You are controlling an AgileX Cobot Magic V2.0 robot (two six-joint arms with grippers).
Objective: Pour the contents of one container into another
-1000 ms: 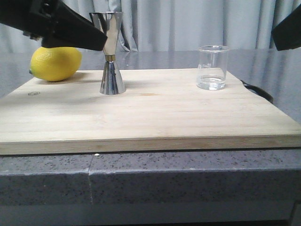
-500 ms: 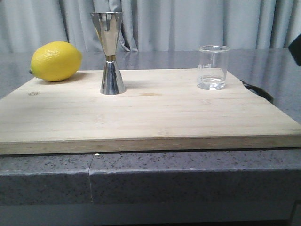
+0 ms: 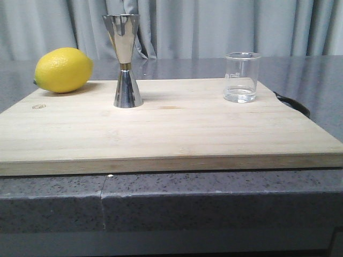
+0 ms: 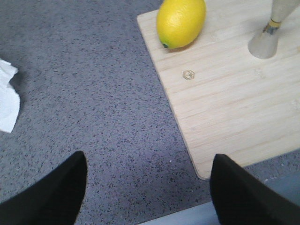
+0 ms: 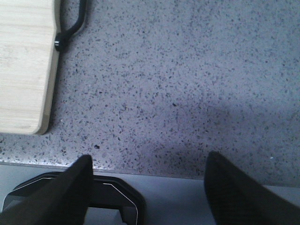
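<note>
The small clear glass beaker [image 3: 242, 77] stands upright at the back right of the wooden board [image 3: 177, 131], apparently empty. The shiny steel jigger [image 3: 125, 60] with a gold waist stands upright at the back left of the board; its lower cone [image 4: 266, 41] shows in the left wrist view. My left gripper [image 4: 147, 161] is open over the speckled counter off the board's front left corner. Open too, my right gripper [image 5: 147, 161] hangs above the counter's front edge, right of the board. Neither holds anything, and neither appears in the front view.
A yellow lemon [image 3: 64, 69] lies at the board's far left corner, also the lemon [image 4: 181, 21] in the left wrist view. White crumpled paper [image 4: 8, 101] lies on the counter left of the board. A black handle [image 5: 70, 23] sticks out from the board's right side. Grey curtains hang behind.
Both arms have drawn back out of the front view: the left one left first, the right one's last corner vanished after. Beaker, jigger and lemon stayed put.
</note>
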